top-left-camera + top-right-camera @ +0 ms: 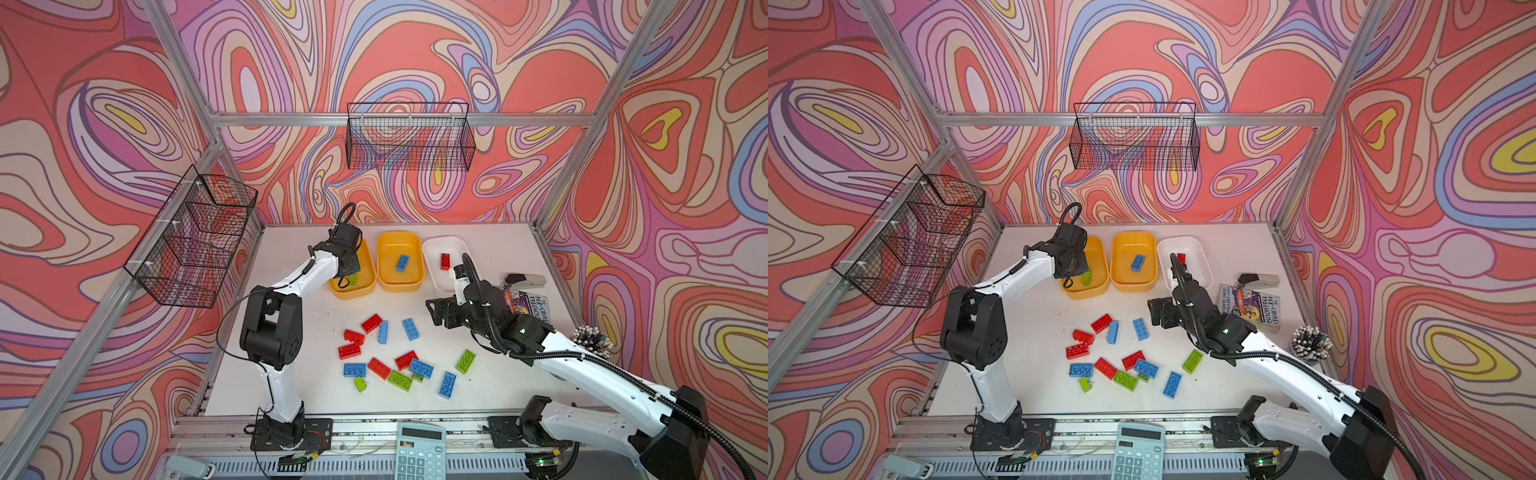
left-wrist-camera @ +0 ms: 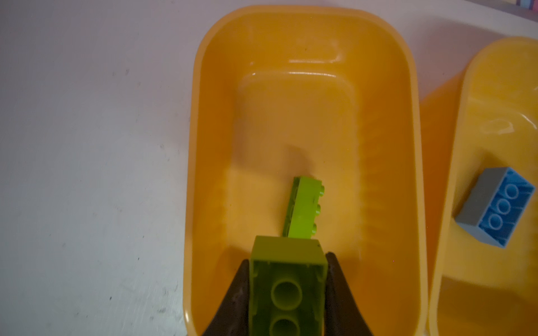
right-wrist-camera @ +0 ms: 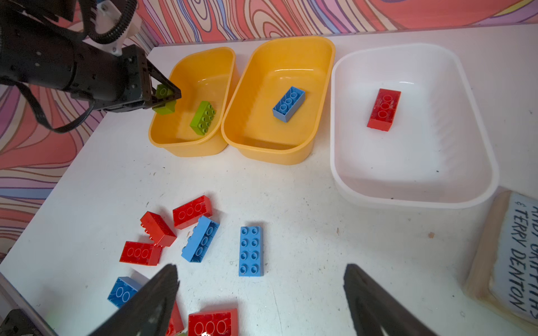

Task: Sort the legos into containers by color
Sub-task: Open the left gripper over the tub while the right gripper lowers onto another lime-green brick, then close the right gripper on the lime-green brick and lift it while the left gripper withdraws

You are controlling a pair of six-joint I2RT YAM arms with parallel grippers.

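Green plastic catches my eye first. The left gripper (image 2: 288, 257) is pinching a green brick (image 2: 286, 291) by its two long flat sides, right over the left yellow tub (image 2: 302, 17). Think of the table (image 1: 291, 332) as a clock with the far wall at twelve. That tub then sits at about eleven o'clock. A second green brick (image 2: 304, 208) lies on its side down in the tub.

The middle yellow tub (image 3: 253, 151) is at twelve o'clock with one blue brick (image 3: 288, 104) in it. The white tub (image 3: 480, 163) is at one o'clock with one red brick (image 3: 383, 109) in it. The right gripper (image 3: 260, 266) hangs over the table at about three o'clock. Its fingers are spread wide with nothing between them.

The loose bricks (image 1: 410, 329) lie mixed up from the middle of the table down to six o'clock. They are red, blue and green. Some lie flat, some are on their sides, and some touch each other.

I think these bricks are light and hard. They should not bend or break if they drop into a tub. Their sides look smooth, so a weak pinch could let one slip. The best place to hold one looks like the middle of the two long sides, across the narrow way, not on the bumpy top. A brick that leans on another may need a careful pick.
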